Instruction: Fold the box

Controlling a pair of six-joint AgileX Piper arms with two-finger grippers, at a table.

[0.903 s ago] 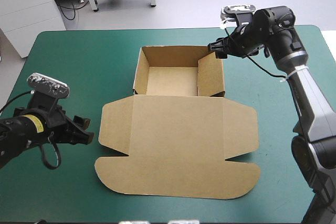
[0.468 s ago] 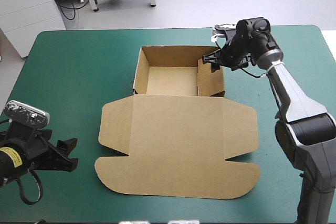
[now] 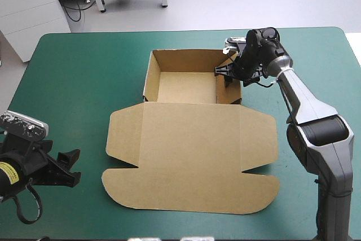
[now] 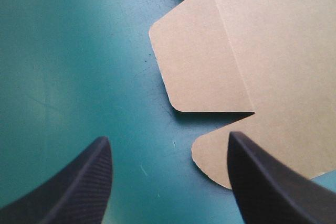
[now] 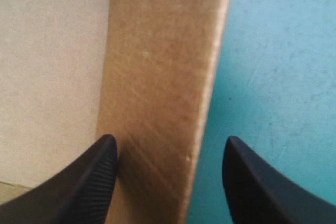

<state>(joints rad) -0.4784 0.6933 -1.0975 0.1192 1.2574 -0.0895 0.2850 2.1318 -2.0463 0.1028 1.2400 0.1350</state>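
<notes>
Spread right hand now straddles the right wall of the box, probably squaring it upright; left hand, also spread, has backed away from the box.

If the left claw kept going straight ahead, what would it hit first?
Probably the box, its flat side flap; the left gripper seems tilted down, though, so the teal-green cover might come first.

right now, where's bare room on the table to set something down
Widest bare patch: teal-green cover between the box and the table's left edge. A narrower strip beyond its far wall. Crowded: its right wall at the right hand, and the near-left corner at the left hand.
</notes>
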